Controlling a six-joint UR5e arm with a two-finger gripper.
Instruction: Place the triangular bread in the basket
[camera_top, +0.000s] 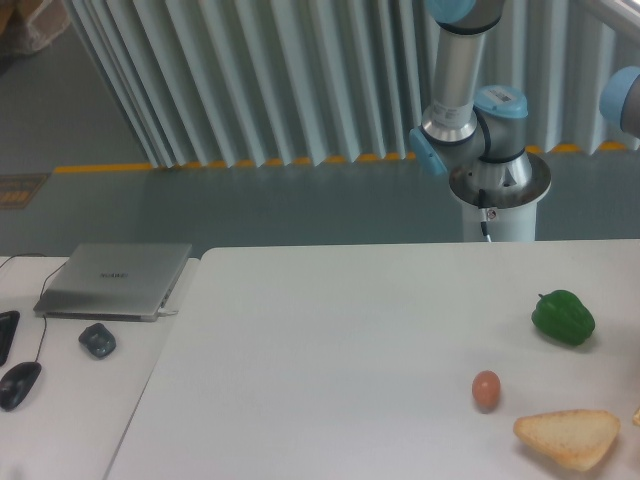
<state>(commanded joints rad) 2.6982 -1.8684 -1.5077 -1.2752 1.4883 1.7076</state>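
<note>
**Tool out of frame, bread at the near right**

The tool was not in view, so its state could not be told. The bread (567, 438) lay flat at the table's (330, 350) near right edge, long axis left-right, the egg (486, 388) just beyond; the arm's base (497, 180) stood far behind.

Table (330, 340): plain white. Triangular bread (567, 437), near right: golden-tan crust, paler face. Egg (486, 388): reddish brown. Bell pepper (563, 317): glossy green. Robot arm (470, 120), far right: silver-grey, light blue joint caps, white base. Laptop (115, 279), left: silver. Mouse (20, 384): black. Far floor: grey, yellow-orange stripe.
</note>
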